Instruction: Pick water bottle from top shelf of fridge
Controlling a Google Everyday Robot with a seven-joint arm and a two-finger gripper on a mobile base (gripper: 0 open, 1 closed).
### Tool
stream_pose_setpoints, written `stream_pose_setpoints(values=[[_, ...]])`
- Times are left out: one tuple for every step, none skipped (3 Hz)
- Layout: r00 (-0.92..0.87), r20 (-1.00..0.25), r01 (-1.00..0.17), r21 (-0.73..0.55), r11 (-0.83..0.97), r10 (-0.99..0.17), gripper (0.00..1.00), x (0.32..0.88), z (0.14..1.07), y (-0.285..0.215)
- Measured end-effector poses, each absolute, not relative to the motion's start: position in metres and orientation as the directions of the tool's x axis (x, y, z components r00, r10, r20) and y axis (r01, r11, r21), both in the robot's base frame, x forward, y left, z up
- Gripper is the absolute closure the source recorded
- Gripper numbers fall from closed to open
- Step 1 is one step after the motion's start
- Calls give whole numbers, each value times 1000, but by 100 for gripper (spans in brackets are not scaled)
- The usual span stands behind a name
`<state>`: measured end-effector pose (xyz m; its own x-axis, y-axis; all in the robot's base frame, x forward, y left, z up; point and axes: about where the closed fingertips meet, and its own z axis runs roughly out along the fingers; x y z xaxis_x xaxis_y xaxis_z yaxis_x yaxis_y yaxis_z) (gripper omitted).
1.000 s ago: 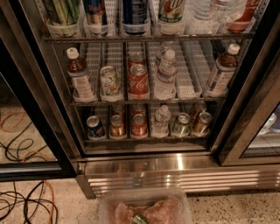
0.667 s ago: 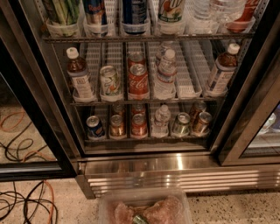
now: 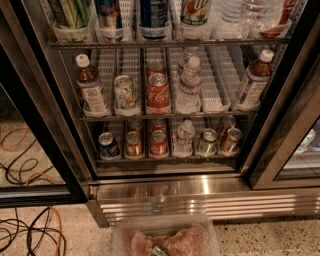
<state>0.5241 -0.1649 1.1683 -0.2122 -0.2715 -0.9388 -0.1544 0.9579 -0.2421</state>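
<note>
Large clear ribbed plastic water bottle (image 3: 248,15) stands upright at the right end of the top wire shelf (image 3: 165,44) in the black-framed glass-door fridge (image 3: 200,188). Gripper (image 3: 161,248) is out of view; open or closed, cannot tell. Bottle lies at the top right of the picture, long axis vertical.
</note>
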Motion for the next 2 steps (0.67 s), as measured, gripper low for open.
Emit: stream_pose_setpoints(values=[[-217, -936, -156, -247, 956, -277, 100, 517, 1168, -163], [-217, -936, -156, -247, 956, -277, 100, 517, 1166, -163]])
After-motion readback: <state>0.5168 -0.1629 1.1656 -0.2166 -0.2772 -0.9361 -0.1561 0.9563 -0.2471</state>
